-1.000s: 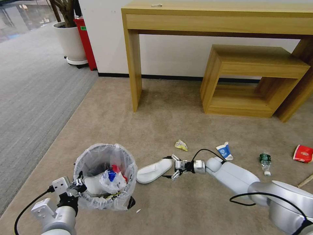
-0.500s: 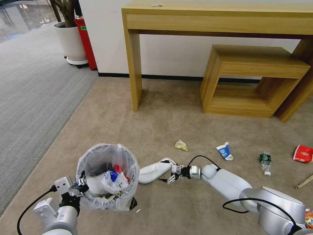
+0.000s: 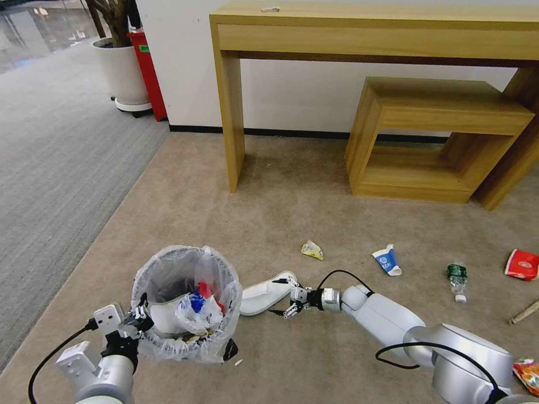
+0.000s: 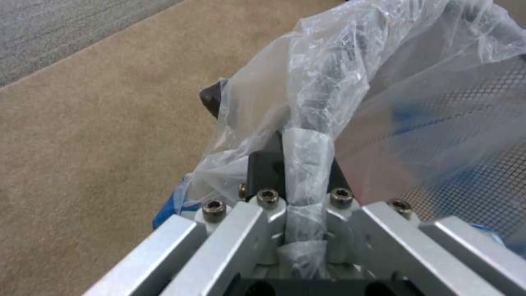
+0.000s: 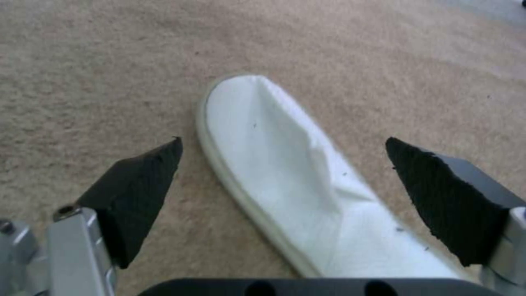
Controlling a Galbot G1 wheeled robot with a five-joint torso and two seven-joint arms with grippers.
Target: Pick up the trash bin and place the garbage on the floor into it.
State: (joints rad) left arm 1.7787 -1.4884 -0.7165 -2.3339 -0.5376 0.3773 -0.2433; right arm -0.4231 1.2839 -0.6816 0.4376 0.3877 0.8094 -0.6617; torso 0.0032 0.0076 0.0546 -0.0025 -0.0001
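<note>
Between our two grippers, on the beige floor (image 3: 292,191), we have the trash bin (image 3: 185,306) with its plastic liner frilled over the rim. It sits just ahead of our left gripper (image 3: 137,321), whose jaws are clamped on that rim and liner; the left wrist view shows the plastic pinched between them. One slipper and some wrappers already lie inside.

Next in size, the white slipper (image 3: 268,293) lies flat between the bin and our right gripper (image 3: 287,298). That gripper's jaws stand wide apart and hold nothing; in the right wrist view the slipper's heel end lies between the two black fingertips (image 5: 139,193), touching neither.

We judge this slipper to be the step in hand: the next move calls for easing lower, closing on the heel, then lifting it to the bin.

Beyond the right gripper, a carton (image 3: 387,260), a bottle (image 3: 457,276), a red wrapper (image 3: 522,264) and a crumpled scrap (image 3: 312,249) wait.
</note>
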